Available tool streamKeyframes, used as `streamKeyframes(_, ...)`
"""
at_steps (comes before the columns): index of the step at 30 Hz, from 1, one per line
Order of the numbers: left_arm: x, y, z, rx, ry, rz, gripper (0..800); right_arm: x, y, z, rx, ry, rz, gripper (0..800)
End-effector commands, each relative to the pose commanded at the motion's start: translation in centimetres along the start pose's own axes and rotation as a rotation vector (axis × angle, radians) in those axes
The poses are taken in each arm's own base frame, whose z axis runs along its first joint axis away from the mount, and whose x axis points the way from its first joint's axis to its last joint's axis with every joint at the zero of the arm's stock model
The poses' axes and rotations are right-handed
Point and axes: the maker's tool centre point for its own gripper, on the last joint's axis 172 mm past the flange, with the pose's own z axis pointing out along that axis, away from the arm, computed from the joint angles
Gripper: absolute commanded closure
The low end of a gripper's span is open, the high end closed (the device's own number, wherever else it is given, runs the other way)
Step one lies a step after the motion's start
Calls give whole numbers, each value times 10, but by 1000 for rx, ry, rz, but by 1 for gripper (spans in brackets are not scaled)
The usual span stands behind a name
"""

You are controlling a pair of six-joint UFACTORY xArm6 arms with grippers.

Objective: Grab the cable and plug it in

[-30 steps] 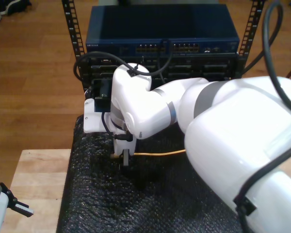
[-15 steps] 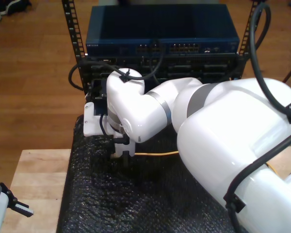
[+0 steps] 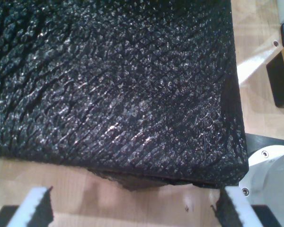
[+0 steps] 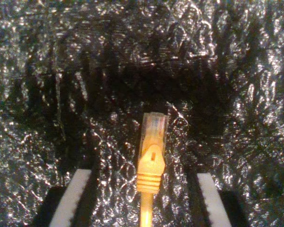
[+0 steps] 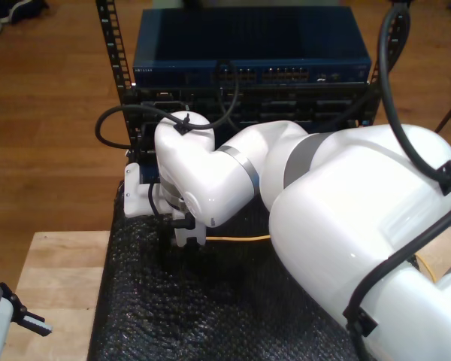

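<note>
The yellow-orange cable (image 4: pixel 150 165) lies on black foam, its clear plug (image 4: pixel 154 125) pointing away from the camera. My second gripper (image 4: pixel 143 182) stands open low over it, one white-padded finger (image 4: pixel 75 196) on each side of the boot, neither touching. In the exterior view the cable (image 5: pixel 237 238) runs toward that view's right from under the second gripper (image 5: pixel 183 244), whose white wrist hides the plug. My first gripper (image 3: pixel 136 198) is open with nothing in it, over bare wood beside a corner of the foam mat (image 3: pixel 132 94).
A blue network switch (image 5: pixel 248 53) with rows of ports (image 5: pixel 244 75) sits in a rack beyond the foam mat (image 5: pixel 173 316). Black robot cables (image 5: pixel 113 120) loop in front of it. The wooden table (image 5: pixel 60 278) shows at the exterior view's left, with my first gripper (image 5: pixel 7 312) at its edge.
The second arm has slid toward the exterior view's left along the cable. The plug end, which stuck out beside the gripper before, is now under it.
</note>
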Motion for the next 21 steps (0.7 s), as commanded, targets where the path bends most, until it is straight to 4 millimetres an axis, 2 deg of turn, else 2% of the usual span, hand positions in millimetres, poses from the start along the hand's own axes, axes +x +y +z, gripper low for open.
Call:
streamKeyframes(12,0,0,0,-1,1,0,0,-1,0,1,0,0,3,498)
streamKeyframes(21,0,0,0,0,0,1,0,0,0,0,-2,0,0,553)
